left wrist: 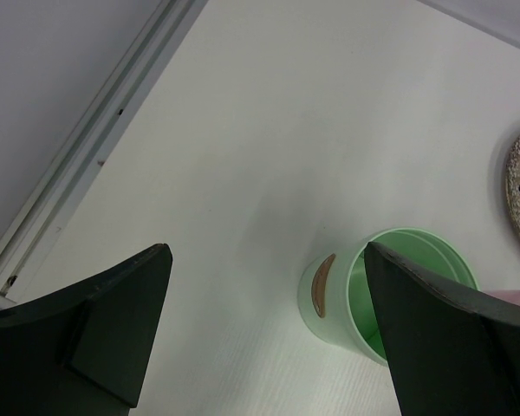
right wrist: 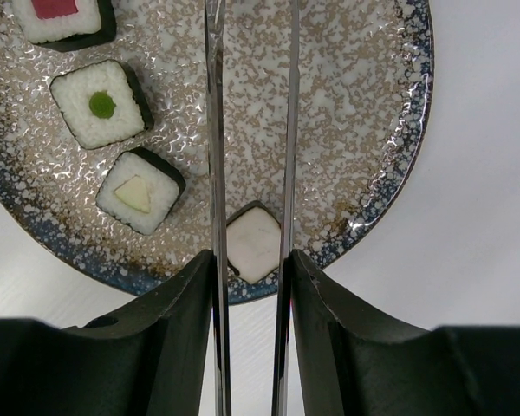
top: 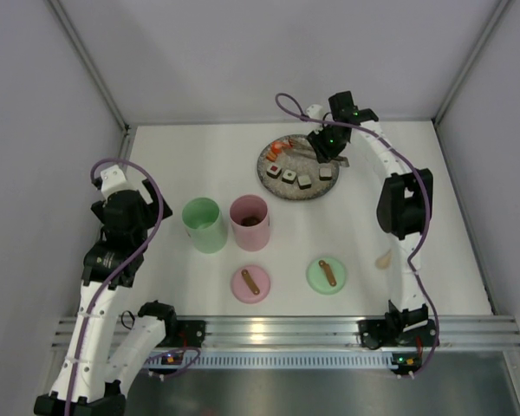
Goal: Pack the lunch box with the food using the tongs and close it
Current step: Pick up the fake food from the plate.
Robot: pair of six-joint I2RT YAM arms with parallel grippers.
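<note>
My right pincer (right wrist: 250, 273) grasps the long slim silver metal tongs (right wrist: 214, 130), both arms over the speckled grey round plate (right wrist: 364, 130) in the upper frame. My left pincer (left wrist: 264, 251) is released.

Left fingers (left wrist: 113, 329) spread wide. Bare worktop (left wrist: 269, 130) between and ahead of them. Green cup (left wrist: 390, 286) stands just ahead of the right-hand finger, partly hidden behind it.

Right fingers (right wrist: 165, 338) clamped on tongs (right wrist: 213, 130). White roll (right wrist: 254, 243) sits between the tong arms. Three more rolls (right wrist: 140, 191) crowd the left side. Bare plate (right wrist: 355, 113) to the right.
</note>
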